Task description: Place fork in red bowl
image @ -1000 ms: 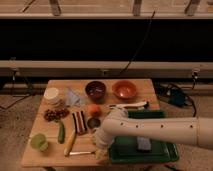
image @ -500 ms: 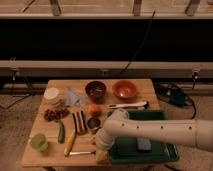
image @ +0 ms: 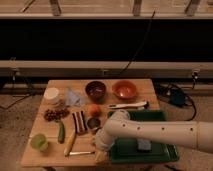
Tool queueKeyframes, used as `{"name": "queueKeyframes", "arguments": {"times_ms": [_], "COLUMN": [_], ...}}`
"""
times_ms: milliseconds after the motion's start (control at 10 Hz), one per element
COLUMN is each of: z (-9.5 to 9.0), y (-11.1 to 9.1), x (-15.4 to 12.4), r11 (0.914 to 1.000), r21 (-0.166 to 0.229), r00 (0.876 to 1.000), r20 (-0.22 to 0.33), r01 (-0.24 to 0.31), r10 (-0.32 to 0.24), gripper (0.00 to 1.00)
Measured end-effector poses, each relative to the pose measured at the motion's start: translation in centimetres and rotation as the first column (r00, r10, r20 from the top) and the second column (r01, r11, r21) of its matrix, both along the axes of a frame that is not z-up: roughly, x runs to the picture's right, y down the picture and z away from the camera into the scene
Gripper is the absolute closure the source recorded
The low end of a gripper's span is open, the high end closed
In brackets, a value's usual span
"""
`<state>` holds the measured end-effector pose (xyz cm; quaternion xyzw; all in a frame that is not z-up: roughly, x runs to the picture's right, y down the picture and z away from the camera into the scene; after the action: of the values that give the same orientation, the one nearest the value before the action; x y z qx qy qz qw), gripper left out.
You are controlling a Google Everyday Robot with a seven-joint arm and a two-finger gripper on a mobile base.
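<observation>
The fork (image: 80, 153) was seen lying flat near the front edge of the worktop (image: 109, 96), just left of the claw (image: 100, 149), which was held low with its fingers spread and nothing gripped. The red bowl (image: 124, 89) was set well apart at the back, beside a dark maroon bowl (image: 95, 90).

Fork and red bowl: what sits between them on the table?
In the camera view, the gripper hovers just right of the fork; then the arm and the white-handled knife lie before the red bowl.
</observation>
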<state>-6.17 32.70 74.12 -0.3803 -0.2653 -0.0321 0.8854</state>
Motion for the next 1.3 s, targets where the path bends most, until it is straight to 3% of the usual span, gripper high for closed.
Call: {"name": "queueKeyframes", "arguments": {"times_ms": [600, 700, 1300], "z": [-0.7, -0.7, -1.0], "y": [1.0, 1.1, 1.1], "x": [-2.3, -2.6, -3.1], "r11": [0.9997, 0.9997, 0.9992], "r21": [-0.012, -0.013, -0.006], "r00": [0.999, 0.999, 0.998], "r20": [0.028, 0.032, 0.055], "r01": [0.019, 0.023, 0.040], "r10": [-0.019, -0.022, -0.040], "gripper": [0.35, 0.40, 0.96]}}
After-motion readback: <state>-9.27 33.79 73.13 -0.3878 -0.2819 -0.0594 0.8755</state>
